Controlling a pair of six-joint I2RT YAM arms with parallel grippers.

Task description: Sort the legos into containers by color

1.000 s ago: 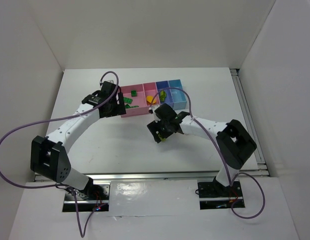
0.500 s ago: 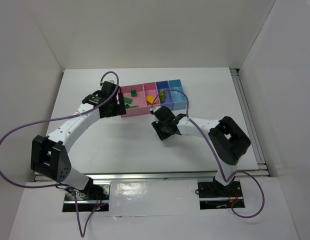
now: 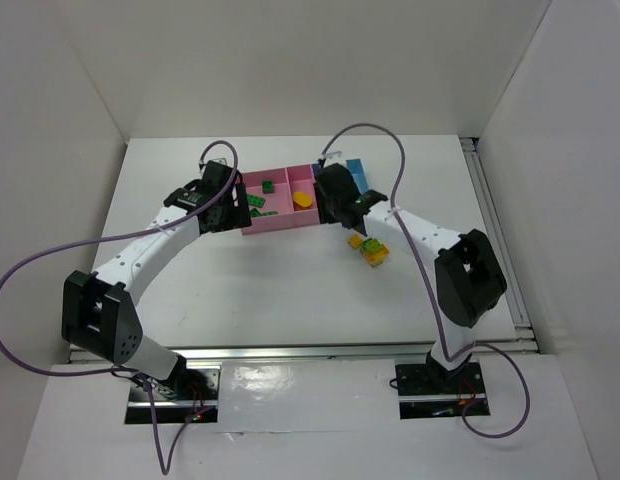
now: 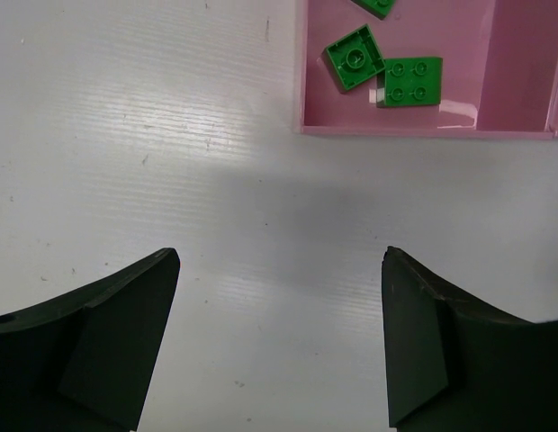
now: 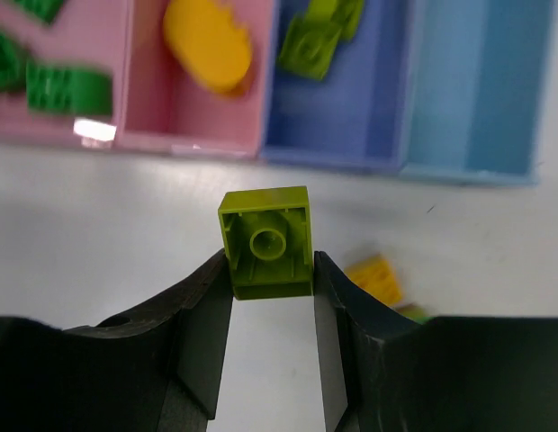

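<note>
heads up: right hand [image 5: 270, 270] pinching lime brick [image 5: 265, 236] by bottom edge only, just near of purple bin [image 5: 351, 108]. shallow grip, could twist out, land on desk [image 5: 99, 207] or in pink bin [image 5: 144, 99] next door. left hand [image 4: 279, 259] spread, empty.

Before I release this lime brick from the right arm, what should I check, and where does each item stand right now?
1. Grip: the right gripper is shut on the lime brick, pinching its two sides: ok.
2. Colour match: the purple-blue bin holds lime pieces: ok.
3. Brick above that bin: in the right wrist view it sits short of the near wall, over the table: not ok.
4. Room in the bin: bare floor shows beside the pieces: ok.
5. Left gripper: open, empty, near the pink bin with the dark green bricks, away from the target: ok.
6. Loose bricks: on the table, on the near side of the bins, not in the way: ok.
</note>
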